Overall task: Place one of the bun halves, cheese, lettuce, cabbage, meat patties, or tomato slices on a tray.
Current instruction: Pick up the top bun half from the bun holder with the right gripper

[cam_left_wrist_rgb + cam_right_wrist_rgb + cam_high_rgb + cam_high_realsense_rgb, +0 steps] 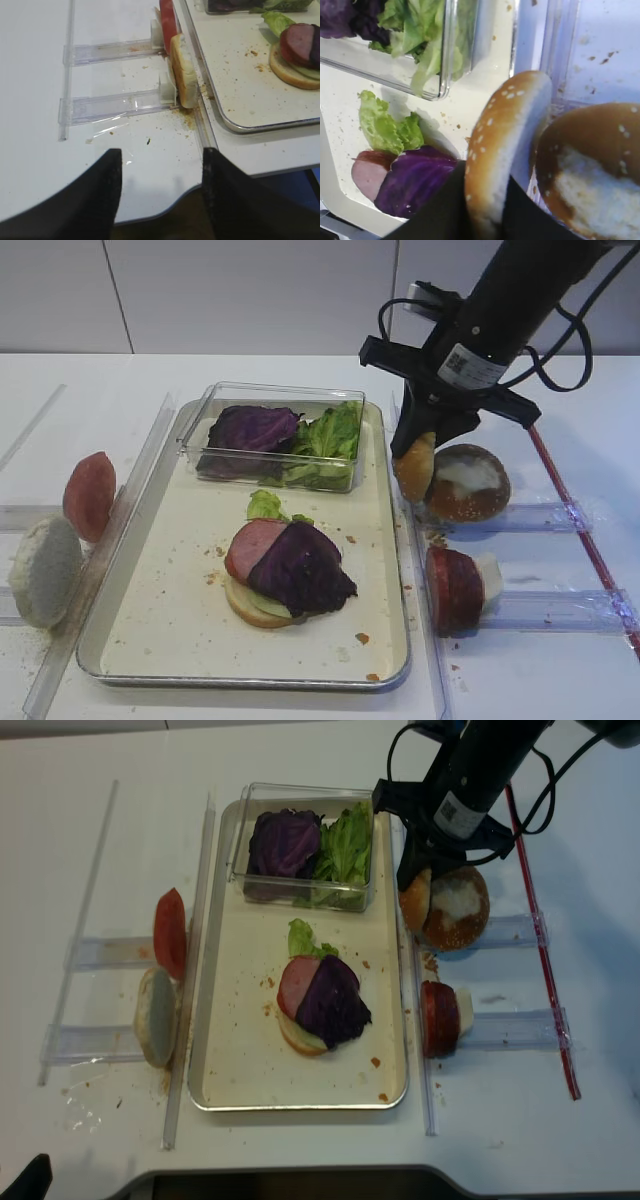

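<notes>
The right arm [520, 300] comes down from the upper right of the high view, black and slanted, with cables looping beside it. Its right claw [418, 462] points down at the right edge of the tray [190, 635], and it is clamped on the sesame bun top [415, 468], which stands on its edge between the two black fingers [440, 210]. In the right wrist view this bun top [505, 145] fills the middle of the frame, with its seeded golden crust to the left and its pale cut face to the right. Just beside it, on the right, leans the browner bun half with a white smear [470, 482]; whether the two touch I cannot tell.

The left claw [160, 195] is seen best in its own wrist view, at the bottom of the frame. Its two dark fingers [100, 195] stand apart and hold nothing, above the near edge of the tabletop [100, 25].

The tray lies in the middle of the white tabletop. On its floor sits a partly built burger: a bun bottom [255, 608], a pink meat slice [250, 545] and a purple cabbage leaf [305, 568] on top, with a bit of lettuce [265, 505] behind. At the upper end of the tray stands a clear plastic box [275, 435] with more cabbage [250, 428] and lettuce [330, 435] inside.

To the left of the tray, in clear holders, stand a tomato slice [90, 495] and a pale floury disc [45, 570]. To the right, in the lower holder, stands another red slice [455, 588]. Crumbs lie on the tray floor and the tabletop. Behind is a plain white wall.
</notes>
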You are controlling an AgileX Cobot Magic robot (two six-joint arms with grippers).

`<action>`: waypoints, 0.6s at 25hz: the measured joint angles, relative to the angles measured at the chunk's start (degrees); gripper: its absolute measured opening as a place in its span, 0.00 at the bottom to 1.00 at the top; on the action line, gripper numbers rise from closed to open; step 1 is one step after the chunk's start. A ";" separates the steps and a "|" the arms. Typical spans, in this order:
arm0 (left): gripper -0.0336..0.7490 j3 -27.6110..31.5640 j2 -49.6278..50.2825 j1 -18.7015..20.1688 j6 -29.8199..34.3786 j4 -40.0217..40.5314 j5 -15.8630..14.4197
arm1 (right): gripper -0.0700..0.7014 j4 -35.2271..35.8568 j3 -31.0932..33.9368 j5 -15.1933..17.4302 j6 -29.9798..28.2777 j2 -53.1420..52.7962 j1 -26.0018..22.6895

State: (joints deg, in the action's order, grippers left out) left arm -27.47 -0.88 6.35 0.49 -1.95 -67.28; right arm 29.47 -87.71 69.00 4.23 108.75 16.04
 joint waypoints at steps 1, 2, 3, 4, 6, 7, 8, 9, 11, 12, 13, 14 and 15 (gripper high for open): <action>0.49 0.00 0.00 0.00 0.00 0.00 0.00 | 0.26 0.09 0.00 0.00 0.00 0.00 0.00; 0.49 0.00 0.00 0.00 0.00 0.00 0.00 | 0.26 0.20 0.00 0.00 0.00 0.00 0.00; 0.49 0.00 0.00 0.00 0.00 0.00 0.00 | 0.26 0.21 0.00 0.00 0.00 0.00 0.00; 0.49 0.00 0.00 0.00 0.00 0.00 0.00 | 0.26 0.32 0.00 0.11 0.00 0.00 0.00; 0.49 0.00 0.00 0.00 0.00 0.00 0.00 | 0.26 0.42 0.00 0.47 0.00 0.00 0.00; 0.49 0.00 0.00 0.00 0.00 0.00 0.00 | 0.26 0.42 -0.14 0.65 0.00 0.00 0.00; 0.49 0.00 0.00 0.00 0.00 0.00 0.00 | 0.26 0.42 -0.64 0.77 0.00 0.00 0.00; 0.49 0.00 0.00 0.00 0.00 0.00 0.00 | 0.26 0.42 -1.01 0.87 0.00 0.04 0.00; 0.49 0.00 0.00 0.00 0.00 0.00 0.00 | 0.26 0.42 -2.09 0.87 0.00 0.04 0.00; 0.49 0.00 0.00 0.00 0.00 0.00 0.00 | 0.26 0.42 -2.54 0.87 0.00 0.04 0.00; 0.49 0.00 0.00 0.00 0.00 0.00 0.00 | 0.26 0.42 -2.83 0.90 0.00 0.04 0.00; 0.49 0.00 0.00 0.00 0.00 0.00 0.00 | 0.26 0.54 -3.21 0.90 0.00 0.04 0.00; 0.49 0.00 0.00 0.00 0.00 0.00 0.00 | 0.26 0.68 -3.51 0.90 0.00 0.04 0.00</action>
State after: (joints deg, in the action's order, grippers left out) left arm -27.47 -0.88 6.35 0.49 -1.95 -67.28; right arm 30.16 -91.22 69.90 4.23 108.79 16.04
